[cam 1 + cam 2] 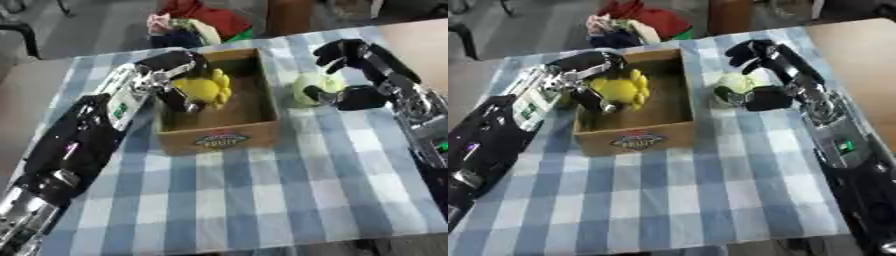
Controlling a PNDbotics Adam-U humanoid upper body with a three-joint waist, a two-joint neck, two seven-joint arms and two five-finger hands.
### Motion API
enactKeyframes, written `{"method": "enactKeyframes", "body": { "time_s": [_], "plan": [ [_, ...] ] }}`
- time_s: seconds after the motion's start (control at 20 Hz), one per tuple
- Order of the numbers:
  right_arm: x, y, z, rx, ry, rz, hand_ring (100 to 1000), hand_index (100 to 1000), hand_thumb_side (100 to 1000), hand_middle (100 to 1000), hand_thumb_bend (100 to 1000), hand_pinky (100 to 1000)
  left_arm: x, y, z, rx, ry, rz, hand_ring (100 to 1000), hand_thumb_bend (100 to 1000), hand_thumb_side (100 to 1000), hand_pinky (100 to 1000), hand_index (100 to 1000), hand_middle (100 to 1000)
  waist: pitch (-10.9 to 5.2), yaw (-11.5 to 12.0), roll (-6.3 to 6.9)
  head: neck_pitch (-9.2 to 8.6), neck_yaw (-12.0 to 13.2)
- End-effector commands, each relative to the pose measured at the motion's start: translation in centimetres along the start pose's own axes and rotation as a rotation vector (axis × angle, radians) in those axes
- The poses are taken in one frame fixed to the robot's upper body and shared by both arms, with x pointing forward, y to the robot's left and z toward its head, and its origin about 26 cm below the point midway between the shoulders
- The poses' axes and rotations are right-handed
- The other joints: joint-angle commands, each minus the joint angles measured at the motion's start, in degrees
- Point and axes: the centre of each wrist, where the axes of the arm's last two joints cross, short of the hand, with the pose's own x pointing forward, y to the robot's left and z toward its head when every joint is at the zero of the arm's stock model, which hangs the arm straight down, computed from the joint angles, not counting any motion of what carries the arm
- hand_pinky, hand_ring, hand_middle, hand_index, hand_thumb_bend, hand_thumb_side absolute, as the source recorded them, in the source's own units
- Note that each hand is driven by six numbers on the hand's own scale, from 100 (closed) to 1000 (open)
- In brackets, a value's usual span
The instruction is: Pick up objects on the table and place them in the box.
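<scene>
Cardboard box (pixel 219 131) sits mid-desk on a blue-and-white checked cloth (pixel 262 200), open top, printed label on its near wall. Left hand (pixel 179 75) is over the box's left wall, fingers curled round a yellow toy (pixel 206 89) with lobed edges, held just inside the box above its floor. Right of the box, a pale green round object (pixel 732 87) rests on the desk just beside the box's right wall. Right hand (pixel 767 75) is at that object, fingers arched over its far side, thumb across its near side, closing around it.
</scene>
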Motion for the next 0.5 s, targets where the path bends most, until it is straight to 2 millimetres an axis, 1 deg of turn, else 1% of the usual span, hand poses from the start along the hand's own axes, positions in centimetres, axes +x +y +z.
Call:
{"method": "enactKeyframes", "body": {
  "time_s": [0.05, 0.15, 0.2, 0.25, 0.3, 0.35, 0.45, 0.5],
  "plan": [
    [0.5, -1.0, -0.3, -0.019, -0.014, 0.023, 723, 768, 223, 619, 466, 652, -1.0, 2.5, 1.1, 0.068, 0.029, -0.015, 872, 593, 426, 832, 910, 927, -0.94, 0.21, -0.37, 0.27, -0.27],
    [0.5, -1.0, -0.2, -0.022, -0.012, 0.023, 724, 768, 223, 620, 467, 652, -1.2, 3.3, 1.8, 0.117, 0.035, -0.002, 869, 604, 456, 834, 910, 927, -0.87, 0.37, -0.46, 0.27, -0.41],
    [0.5, -1.0, -0.2, -0.022, -0.012, 0.023, 724, 768, 223, 620, 467, 652, -1.3, 3.8, 2.2, 0.148, 0.037, 0.005, 863, 597, 447, 831, 903, 920, -0.83, 0.45, -0.51, 0.27, -0.51],
    [0.5, -1.1, -0.2, -0.024, -0.011, 0.023, 724, 769, 224, 620, 467, 652, -1.5, 4.3, 2.7, 0.182, 0.044, 0.012, 822, 537, 363, 812, 872, 865, -0.81, 0.54, -0.57, 0.27, -0.63],
    [0.5, -1.1, -0.2, -0.025, -0.010, 0.023, 724, 769, 224, 620, 467, 652, -1.7, 4.8, 3.3, 0.218, 0.059, 0.018, 793, 500, 309, 802, 852, 832, -0.80, 0.64, -0.62, 0.27, -0.73],
    [0.4, -1.1, -0.1, -0.026, -0.008, 0.024, 724, 769, 223, 620, 468, 652, -2.1, 5.2, 3.9, 0.251, 0.081, 0.023, 747, 449, 219, 788, 824, 771, -0.82, 0.77, -0.67, 0.27, -0.83],
    [0.3, -1.2, -0.1, -0.028, -0.005, 0.025, 724, 769, 223, 619, 468, 652, -2.8, 5.5, 4.9, 0.300, 0.133, 0.029, 713, 413, 169, 773, 816, 734, -0.87, 0.97, -0.70, 0.27, -0.95],
    [0.3, -1.2, 0.0, -0.029, -0.003, 0.025, 724, 769, 223, 619, 469, 651, -3.4, 5.6, 5.4, 0.316, 0.164, 0.031, 710, 405, 161, 770, 815, 731, -0.90, 1.06, -0.69, 0.27, -1.00]
  ]
}}
